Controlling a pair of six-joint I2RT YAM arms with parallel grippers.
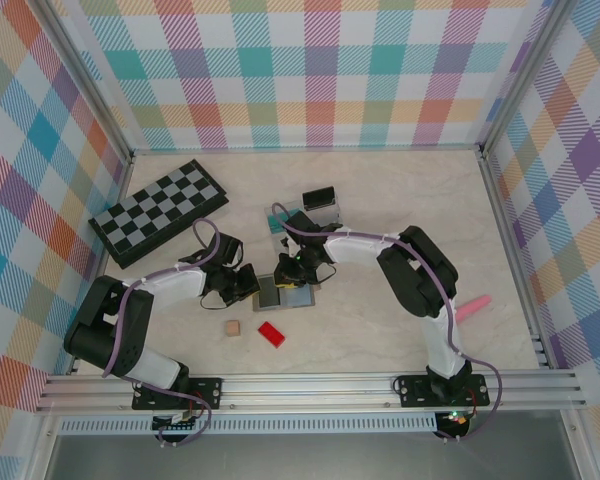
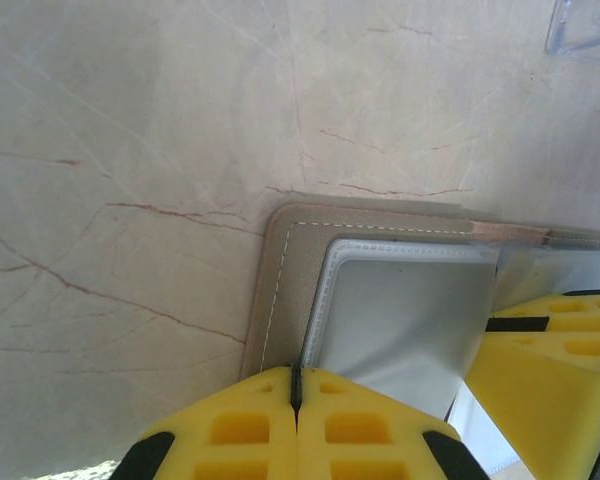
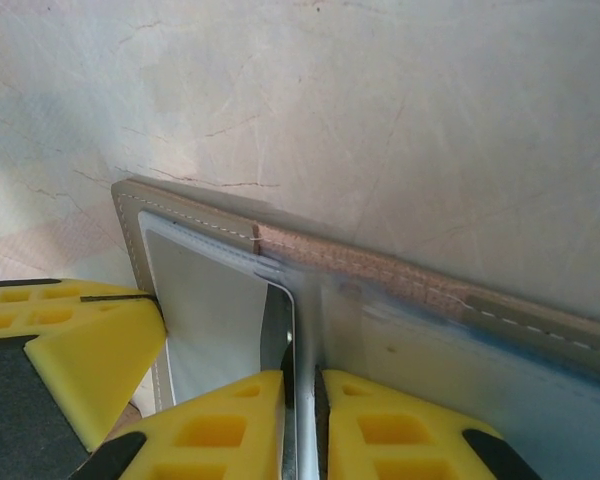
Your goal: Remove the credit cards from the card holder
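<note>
a red block [image 1: 271, 333] lay nearest. beyond it the holder [image 1: 283, 293] lay open on the surface [image 1: 400, 190], left jaws shut at its left edge, right jaws almost closed, around the clear pocket's edge. farther lay a clear plastic case, a black card [image 1: 320, 197], a chessboard [image 1: 158, 211].

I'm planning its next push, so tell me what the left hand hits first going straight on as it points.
Probably the card holder: the shut left hand sits at its edge, the clear pocket right ahead. Beyond lies table; depth is unclear.
</note>
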